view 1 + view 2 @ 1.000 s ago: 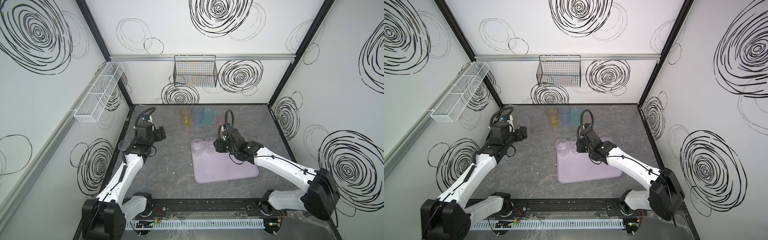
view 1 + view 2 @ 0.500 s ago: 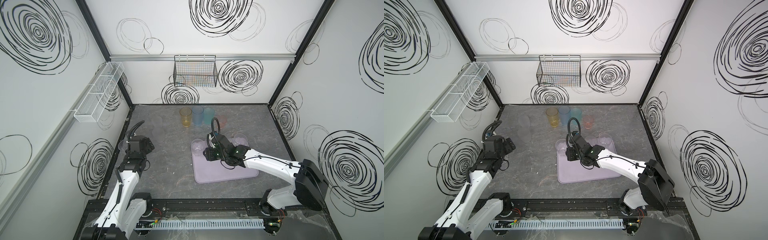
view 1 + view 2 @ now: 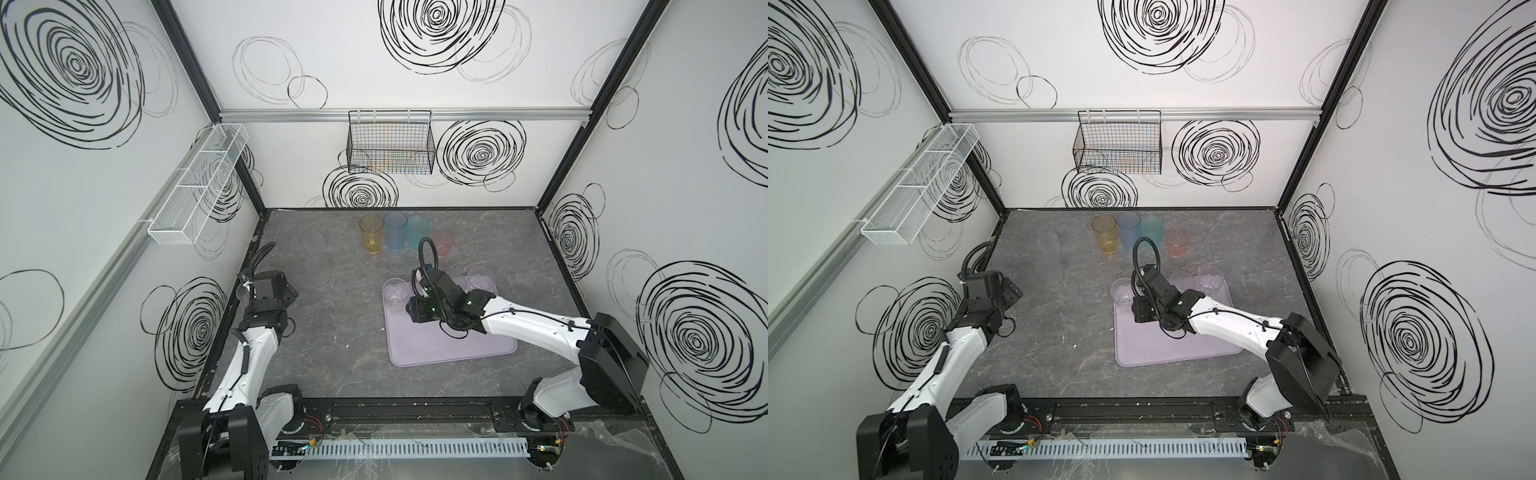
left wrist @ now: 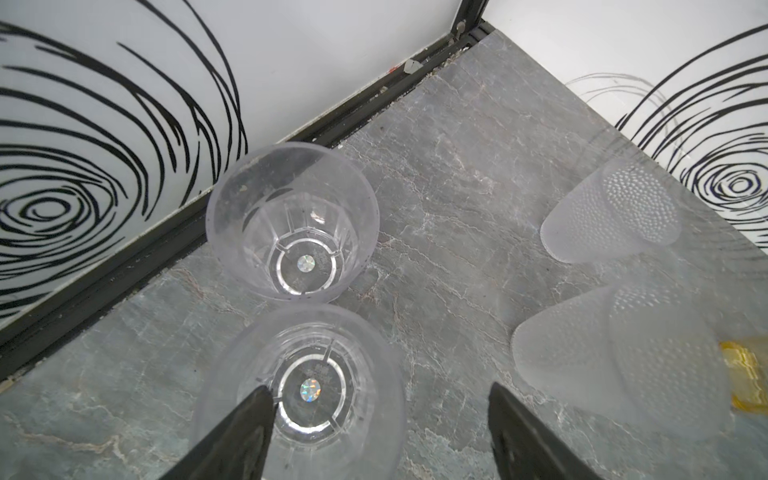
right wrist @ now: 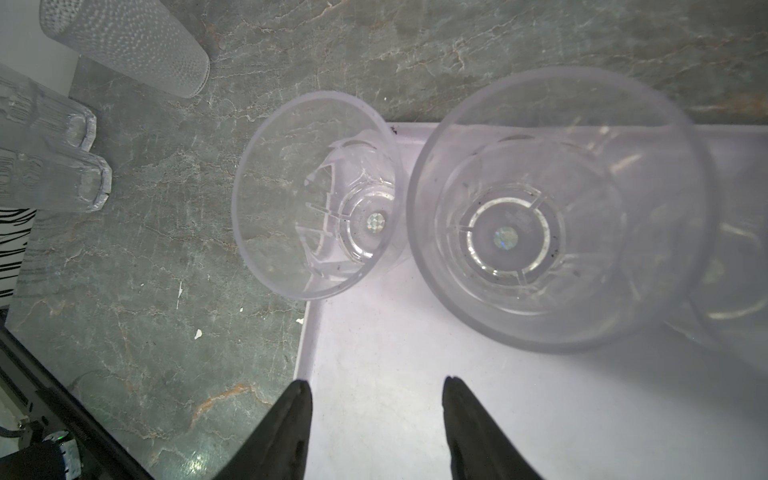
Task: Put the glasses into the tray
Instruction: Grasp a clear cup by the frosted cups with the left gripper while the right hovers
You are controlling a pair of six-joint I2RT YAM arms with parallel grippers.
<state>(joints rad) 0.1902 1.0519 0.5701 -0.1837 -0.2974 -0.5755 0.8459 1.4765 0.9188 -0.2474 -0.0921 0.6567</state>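
The lilac tray (image 3: 453, 345) (image 5: 395, 374) lies right of centre. Three clear glasses stand along its far side: one at the left corner (image 3: 395, 291) (image 5: 320, 195), one beside it (image 5: 557, 208), and one at the right (image 3: 480, 278). My right gripper (image 3: 413, 311) (image 5: 376, 386) hangs open over the tray's left edge, nothing between its fingers. My left gripper (image 3: 291, 291) (image 4: 378, 395) is open by the left wall. One of its fingers (image 4: 253, 419) is over the mouth of a clear glass (image 4: 299, 390). A second clear glass (image 4: 293, 220) stands just beyond.
Amber (image 3: 371, 235), blue (image 3: 395, 230), teal (image 3: 417, 230) and pink (image 3: 442, 243) glasses line the back of the table. Two frosted dotted glasses (image 3: 313, 243) (image 3: 318, 270) stand at back left. A black wire basket (image 3: 390, 145) and a white one (image 3: 199, 187) hang on the walls.
My left arm has pulled back from the far left toward the near left wall. My right gripper has moved from the tray's back toward its left edge.
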